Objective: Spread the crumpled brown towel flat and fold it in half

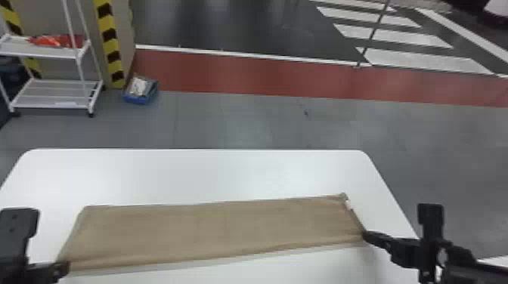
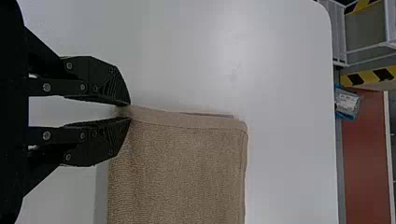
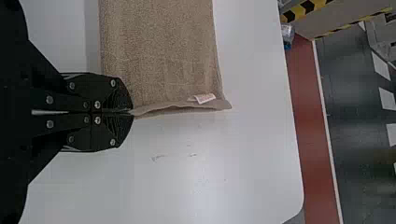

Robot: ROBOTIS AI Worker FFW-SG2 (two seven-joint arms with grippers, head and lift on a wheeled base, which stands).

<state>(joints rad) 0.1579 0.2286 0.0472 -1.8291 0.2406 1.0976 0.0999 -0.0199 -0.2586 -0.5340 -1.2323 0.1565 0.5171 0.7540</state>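
Observation:
The brown towel (image 1: 211, 230) lies as a long, fairly smooth folded strip across the white table. At its near left corner is my left gripper (image 1: 66, 264); in the left wrist view the towel (image 2: 182, 172) has its corner between the fingertips of this gripper (image 2: 125, 111), which are slightly parted around the cloth. My right gripper (image 1: 366, 236) is at the near right corner. Seen from the right wrist, that gripper (image 3: 131, 113) is shut on the towel's (image 3: 159, 51) corner, with a small white tag (image 3: 204, 98) on the same short edge.
The white table (image 1: 189, 170) extends beyond the towel's far edge. Past it on the floor stand a white wire cart (image 1: 49, 94) at the left and a blue bin (image 1: 140, 90) beside a striped pillar (image 1: 109, 41).

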